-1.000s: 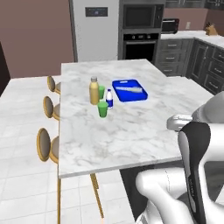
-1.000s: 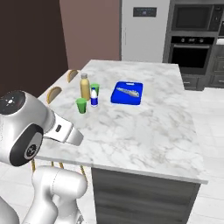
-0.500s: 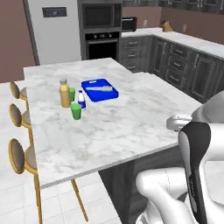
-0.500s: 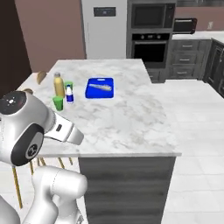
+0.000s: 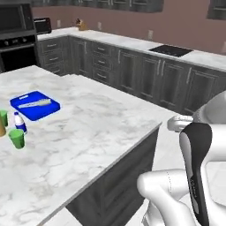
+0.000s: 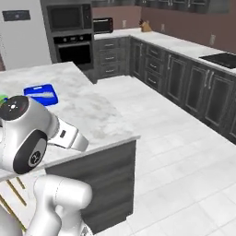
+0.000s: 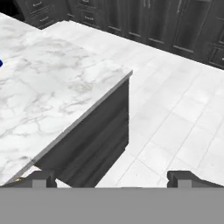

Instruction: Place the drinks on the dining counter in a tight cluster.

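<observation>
The dining counter [image 5: 88, 132] is a long island with a white-grey marble top over a dark base, its near corner jutting toward the pale tiled floor [image 6: 184, 175]. Toward its far left lies a blue tray [image 5: 35, 105] with a pale, flat thing on it that is too small to name. Just beside the tray stands the small water bottle [image 5: 18, 122], blue-capped and blue-labelled, upright, with one green cup [image 5: 17, 138] in front of it and another green cup [image 5: 3, 118] behind, cut by the picture's left edge. A sliver of yellow at that edge is too cropped to identify. The gripper [image 7: 112, 178] hangs short of the counter's corner, its two dark fingertips [image 7: 41, 178] spread wide with nothing between them.
</observation>
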